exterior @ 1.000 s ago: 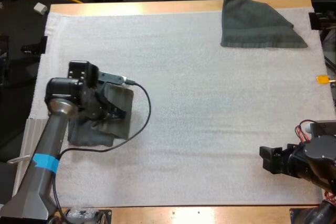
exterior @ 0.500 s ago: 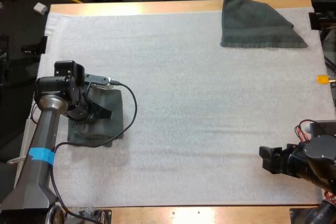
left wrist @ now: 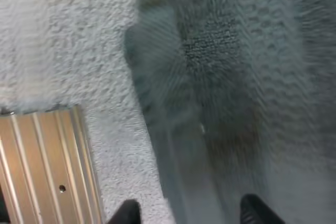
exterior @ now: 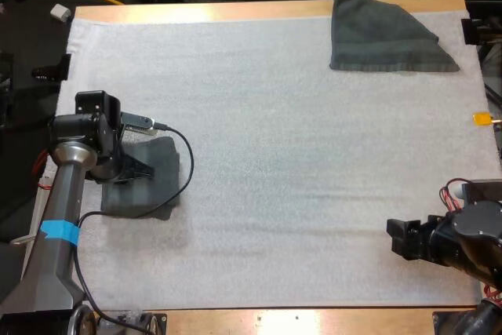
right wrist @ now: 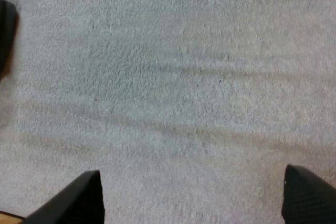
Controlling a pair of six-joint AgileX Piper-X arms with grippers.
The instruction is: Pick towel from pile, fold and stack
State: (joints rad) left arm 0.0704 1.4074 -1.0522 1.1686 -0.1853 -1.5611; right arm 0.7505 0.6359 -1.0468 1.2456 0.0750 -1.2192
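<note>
Grey-green towel (exterior: 153,194) (folded) just under left gripper (exterior: 137,172)

Right gripper (right wrist: 191,179): two black fingers (right wrist: 79,200), set wide apart, nothing between them, above bare mat.
White mat (right wrist: 173,77): fuzzy surface, faint creases running across it.
Dark shape (right wrist: 5,30): at the mat's edge, not identifiable.

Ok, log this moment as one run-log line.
left gripper: at left towel, left side of mat | right gripper: open, over bare mat | far towel: lying at mat's far right corner
</note>
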